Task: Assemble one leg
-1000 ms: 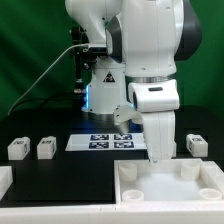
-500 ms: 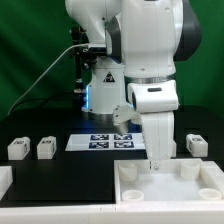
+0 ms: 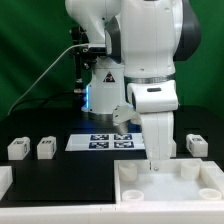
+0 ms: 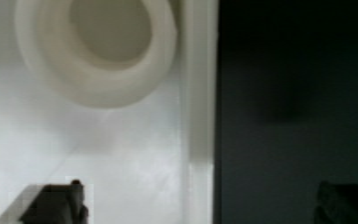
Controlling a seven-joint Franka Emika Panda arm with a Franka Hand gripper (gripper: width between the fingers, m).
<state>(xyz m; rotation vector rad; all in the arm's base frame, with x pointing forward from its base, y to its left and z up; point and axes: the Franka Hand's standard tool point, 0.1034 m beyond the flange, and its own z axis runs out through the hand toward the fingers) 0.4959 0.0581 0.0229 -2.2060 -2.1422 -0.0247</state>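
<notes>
My gripper [image 3: 154, 166] points straight down over the back rim of the large white square part [image 3: 170, 186] at the front of the exterior view's right. In the wrist view the gripper [image 4: 199, 205] is open and empty. One dark fingertip [image 4: 55, 203] is over the white part [image 4: 87, 140] and the other is over the black table, so the part's edge runs between them. A round corner hole [image 4: 105, 45] shows ahead. Four legs lie on the table: two [image 3: 17, 148] [image 3: 46, 148] at the left, two [image 3: 197, 145] at the right.
The marker board [image 3: 110, 141] lies at mid table in front of the robot base. A white part's corner [image 3: 5, 181] shows at the exterior view's front left edge. A green wall stands behind.
The gripper has opened over the large white part's rim. The legs have not moved.
</notes>
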